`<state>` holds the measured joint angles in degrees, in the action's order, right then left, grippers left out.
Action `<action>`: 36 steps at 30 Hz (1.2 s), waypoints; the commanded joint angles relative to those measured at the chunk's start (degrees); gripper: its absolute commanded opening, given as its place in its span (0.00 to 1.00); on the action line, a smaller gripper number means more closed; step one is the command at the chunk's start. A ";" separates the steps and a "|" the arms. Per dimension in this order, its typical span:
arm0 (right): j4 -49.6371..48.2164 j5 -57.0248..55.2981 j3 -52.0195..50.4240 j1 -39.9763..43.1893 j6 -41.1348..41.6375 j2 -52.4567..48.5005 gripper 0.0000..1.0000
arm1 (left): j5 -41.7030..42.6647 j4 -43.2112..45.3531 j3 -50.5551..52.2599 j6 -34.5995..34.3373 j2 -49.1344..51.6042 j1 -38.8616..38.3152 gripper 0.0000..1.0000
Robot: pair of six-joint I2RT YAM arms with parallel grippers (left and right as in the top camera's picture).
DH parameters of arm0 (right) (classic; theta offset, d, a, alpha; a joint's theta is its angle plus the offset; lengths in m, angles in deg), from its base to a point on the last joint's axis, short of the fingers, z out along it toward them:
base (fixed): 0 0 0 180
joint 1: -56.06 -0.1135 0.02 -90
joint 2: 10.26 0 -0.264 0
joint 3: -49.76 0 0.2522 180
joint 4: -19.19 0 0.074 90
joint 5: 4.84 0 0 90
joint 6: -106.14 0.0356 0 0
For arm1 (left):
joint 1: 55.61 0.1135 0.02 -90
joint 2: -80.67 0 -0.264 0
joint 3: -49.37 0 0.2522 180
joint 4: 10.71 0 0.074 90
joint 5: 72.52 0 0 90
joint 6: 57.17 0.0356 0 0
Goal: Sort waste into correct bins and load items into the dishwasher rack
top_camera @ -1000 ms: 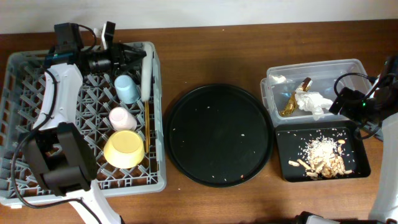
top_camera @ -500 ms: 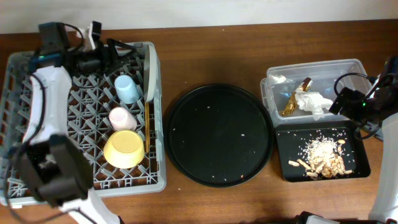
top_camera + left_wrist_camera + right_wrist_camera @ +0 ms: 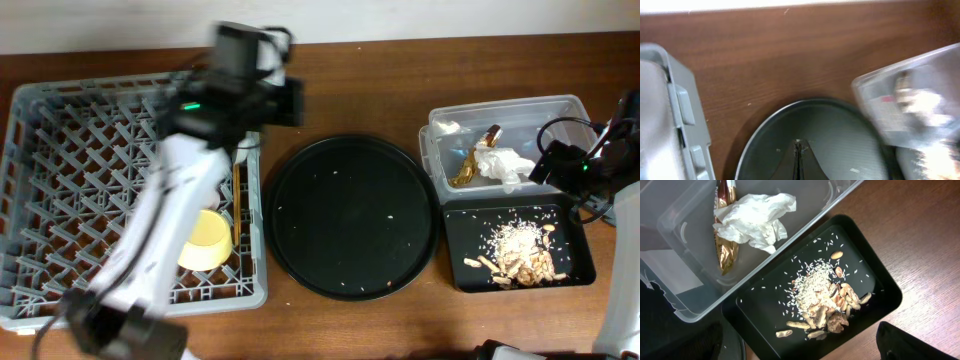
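The grey dishwasher rack [image 3: 60,200] holds the yellow bowl [image 3: 208,240] and a wooden chopstick [image 3: 235,200]. My left arm crosses the rack and hides the cups and plate. My left gripper [image 3: 290,103] is shut and empty; in the left wrist view [image 3: 798,145] it hangs over the round black tray's far-left rim. The clear tub [image 3: 560,110] holds the white napkin [image 3: 757,220] and foil wrapper [image 3: 725,250]. The shallow black tray [image 3: 575,270] holds the beige food scraps [image 3: 825,300]. My right gripper [image 3: 800,352] is open and empty above that tray's edge.
The large round black tray [image 3: 350,215] lies between the rack and the bins, with a few crumbs on it. The rack's grey corner [image 3: 680,100] shows at the left of the left wrist view. The table's back edge meets a white wall.
My left arm has swung from the rack's back-left corner to the right, over the rack's right edge toward the round tray, now covering the cups. The right arm has not moved.
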<state>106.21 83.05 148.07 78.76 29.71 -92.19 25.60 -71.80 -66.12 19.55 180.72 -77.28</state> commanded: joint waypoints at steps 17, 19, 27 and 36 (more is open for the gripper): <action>0.04 -0.09 0.74 0.20 0.46 -0.09 0.99 | -12.96 -1.60 -0.35 -1.20 -2.08 13.66 0.18; 0.04 -0.09 0.74 0.20 0.46 -0.09 0.99 | -13.46 -1.40 -0.33 -1.20 -5.88 13.66 0.18; 0.04 -0.09 0.74 0.20 0.46 -0.09 0.99 | -13.44 -1.46 -0.33 -2.75 -13.64 13.64 0.31; 0.04 -0.09 0.74 0.20 0.46 -0.09 0.99 | -9.20 -4.42 -0.33 -2.47 -13.70 11.26 0.59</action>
<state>106.23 83.05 148.07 78.76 29.64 -92.21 14.76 -76.02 -66.12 17.00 167.35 -65.53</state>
